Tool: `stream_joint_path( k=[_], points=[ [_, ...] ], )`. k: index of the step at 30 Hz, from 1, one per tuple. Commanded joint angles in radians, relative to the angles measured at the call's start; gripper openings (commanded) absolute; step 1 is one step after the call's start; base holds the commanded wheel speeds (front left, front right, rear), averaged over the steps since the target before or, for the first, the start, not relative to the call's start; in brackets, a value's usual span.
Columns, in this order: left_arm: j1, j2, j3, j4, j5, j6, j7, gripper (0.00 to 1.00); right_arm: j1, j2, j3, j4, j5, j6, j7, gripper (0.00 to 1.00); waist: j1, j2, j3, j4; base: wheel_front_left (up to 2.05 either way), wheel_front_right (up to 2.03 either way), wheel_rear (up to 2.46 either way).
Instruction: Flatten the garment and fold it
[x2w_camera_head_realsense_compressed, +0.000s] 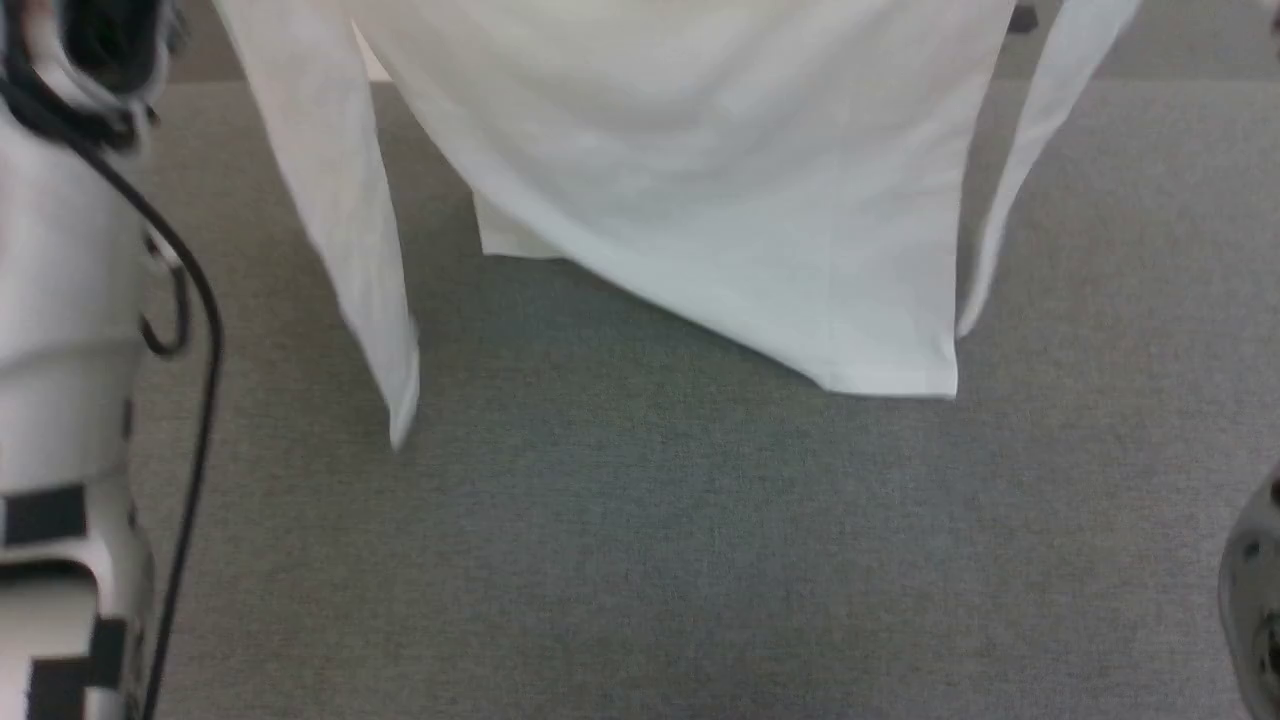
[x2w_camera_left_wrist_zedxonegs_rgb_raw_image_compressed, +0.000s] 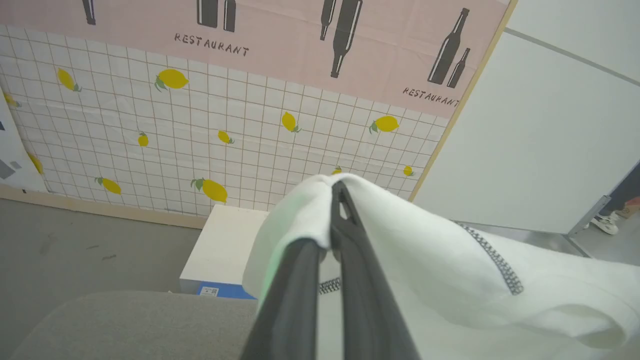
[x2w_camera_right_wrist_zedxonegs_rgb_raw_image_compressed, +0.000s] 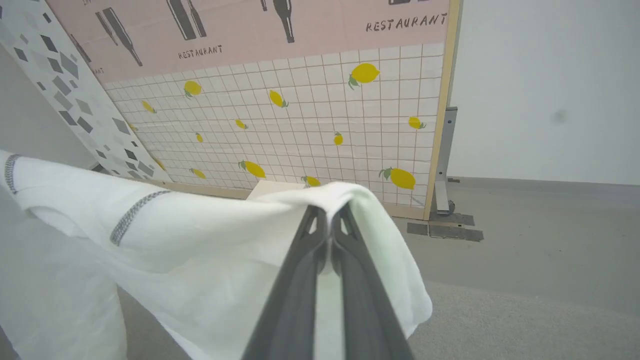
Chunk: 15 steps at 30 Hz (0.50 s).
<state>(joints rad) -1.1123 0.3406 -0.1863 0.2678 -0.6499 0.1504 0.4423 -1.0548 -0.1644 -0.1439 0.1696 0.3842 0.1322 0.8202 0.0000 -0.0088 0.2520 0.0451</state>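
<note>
Hanging above a grey surface (x2w_camera_head_realsense_compressed: 640, 560) is the garment (x2w_camera_head_realsense_compressed: 700, 180), lemon-patterned wall (x2w_camera_left_wrist_zedxonegs_rgb_raw_image_compressed: 200, 130) beyond.

Grey, felt-like surface (x2w_camera_head_realsense_compressed: 640, 560) in front of me, flat, with its far edge near the top of the head view. Shirt (x2w_camera_head_realsense_compressed: 720, 200) hangs over it; I can't tell if the hem touches. White box (x2w_camera_left_wrist_zedxonegs_rgb_raw_image_compressed: 225, 245) stands past its rounded corner, base hidden.

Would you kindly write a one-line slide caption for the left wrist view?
Left gripper shut on a fold of the white garment, held up before a lemon-print wall panel and a white box.
</note>
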Motion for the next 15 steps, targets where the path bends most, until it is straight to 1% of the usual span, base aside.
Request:
stream_joint_path(
  k=[1,6,9,13,15],
  points=[
    [-0.066,0.01,0.001,0.026,0.018,0.004,-0.014,0.0,-0.076,0.01,0.006,0.037,-0.03,-0.002,-0.023,0.0,0.0,0.0085,0.14,-0.05,0.0,0.0,0.0],
    [-0.266,0.026,-0.013,0.097,0.101,0.011,-0.103,0.0,-0.329,0.046,-0.022,0.156,-0.121,-0.002,-0.134,0.0,0.0,0.0085,0.228,-0.064,0.0,0.0,0.0],
    [-0.364,0.024,-0.01,0.122,0.139,0.022,-0.181,0.0,-0.456,0.063,-0.042,0.214,-0.161,-0.002,-0.231,0.0,0.0,0.0085,0.267,-0.067,0.0,0.0,0.0],
    [-0.424,0.002,-0.004,0.119,0.156,0.039,-0.265,0.0,-0.56,0.07,-0.049,0.296,-0.192,-0.002,-0.342,0.0,0.0,0.0085,0.297,-0.061,0.0,0.0,0.0],
    [-0.435,-0.002,-0.003,0.129,0.156,0.034,-0.286,0.0,-0.585,0.072,-0.045,0.336,-0.188,-0.002,-0.373,0.0,0.0,0.0085,0.308,-0.056,0.0,0.0,0.0]
  ],
)
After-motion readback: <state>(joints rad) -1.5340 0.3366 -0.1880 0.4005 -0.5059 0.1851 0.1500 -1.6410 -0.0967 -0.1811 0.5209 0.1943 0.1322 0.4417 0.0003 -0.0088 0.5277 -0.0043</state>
